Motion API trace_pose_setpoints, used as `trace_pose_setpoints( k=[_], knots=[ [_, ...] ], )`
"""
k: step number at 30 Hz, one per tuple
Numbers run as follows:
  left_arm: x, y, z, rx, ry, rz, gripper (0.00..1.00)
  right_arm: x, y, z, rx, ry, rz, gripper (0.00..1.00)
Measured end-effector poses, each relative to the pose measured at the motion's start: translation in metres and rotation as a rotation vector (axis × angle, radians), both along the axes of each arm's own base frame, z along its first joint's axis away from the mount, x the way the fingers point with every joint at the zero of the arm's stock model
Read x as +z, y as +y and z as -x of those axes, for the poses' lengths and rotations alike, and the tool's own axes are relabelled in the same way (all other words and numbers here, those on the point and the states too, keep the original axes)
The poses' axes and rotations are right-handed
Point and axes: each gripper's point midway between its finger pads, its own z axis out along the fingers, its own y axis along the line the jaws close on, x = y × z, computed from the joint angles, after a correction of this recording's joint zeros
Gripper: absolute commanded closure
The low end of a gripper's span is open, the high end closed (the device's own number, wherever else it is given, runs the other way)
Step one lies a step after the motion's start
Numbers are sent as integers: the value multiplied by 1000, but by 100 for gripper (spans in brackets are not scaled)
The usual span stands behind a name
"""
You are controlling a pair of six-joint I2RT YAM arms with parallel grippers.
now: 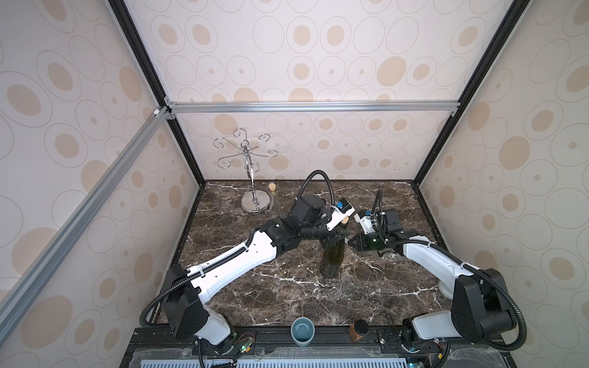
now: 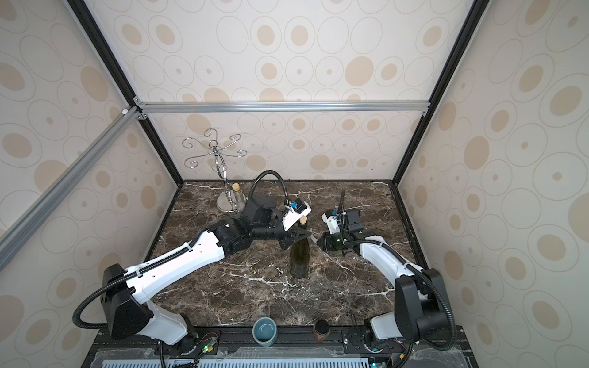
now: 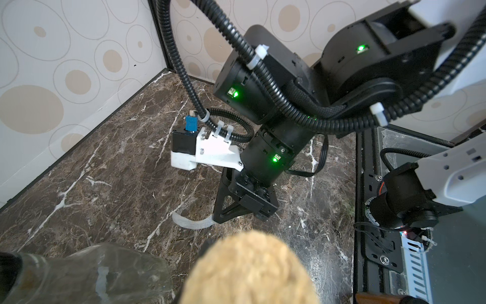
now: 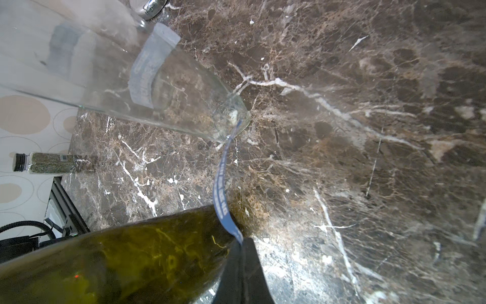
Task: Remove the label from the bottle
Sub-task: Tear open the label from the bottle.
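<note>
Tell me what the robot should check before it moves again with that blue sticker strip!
1. Hold: left gripper shut on the green bottle at its neck: ok.
2. Stand: green bottle upright on the marble table: ok.
3. Pinch: right gripper shut on one end of the label strip: ok.
4. Peel: label strip fully off the glass: cannot tell; its far end looks free in the left wrist view.
5. Stopper: cork in the green bottle: ok.
6. Room: clear bottle stands apart from both grippers: ok.
</note>
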Motion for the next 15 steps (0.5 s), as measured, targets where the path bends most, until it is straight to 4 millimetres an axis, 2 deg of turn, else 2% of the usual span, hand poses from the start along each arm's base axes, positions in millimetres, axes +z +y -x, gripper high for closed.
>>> trace_pose_setpoints(
  k=[15],
  knots=[
    [1,0,-2,19,0,0,94,-1,-11,0,-42,25,17,100]
  ],
)
